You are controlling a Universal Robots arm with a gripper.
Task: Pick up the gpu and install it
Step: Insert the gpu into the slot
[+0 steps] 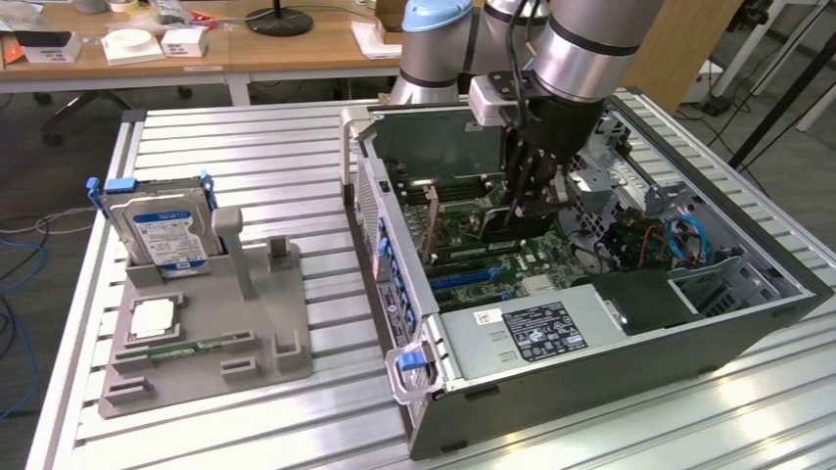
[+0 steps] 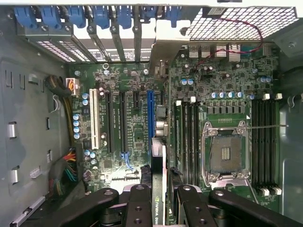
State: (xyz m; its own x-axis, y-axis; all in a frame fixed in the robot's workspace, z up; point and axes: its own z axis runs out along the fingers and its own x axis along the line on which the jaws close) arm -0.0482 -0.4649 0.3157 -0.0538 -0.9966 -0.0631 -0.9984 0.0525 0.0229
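My gripper (image 1: pixel 530 201) reaches down into the open computer case (image 1: pixel 731 323) and is opening around the gpu (image 1: pixel 503 223), a dark card standing on edge over the motherboard. In the wrist view the gpu (image 2: pixel 164 158) runs edge-on away from my gripper (image 2: pixel 159 195), loose between the two black fingers (image 2: pixel 139 201). Its silver bracket (image 2: pixel 163 52) points toward the rear slot openings. The card stands just beside the long blue slot (image 2: pixel 150 113). Whether it touches the board I cannot tell.
The motherboard (image 2: pixel 227 94) carries an empty processor socket (image 2: pixel 225 153), memory slots and a white slot (image 2: pixel 93 118). Cable bundles (image 2: pixel 66 165) lie along one case wall. Outside the case, a grey fixture (image 1: pixel 261 323) holds a hard drive (image 1: pixel 163 230) and a memory stick (image 1: pixel 196 345).
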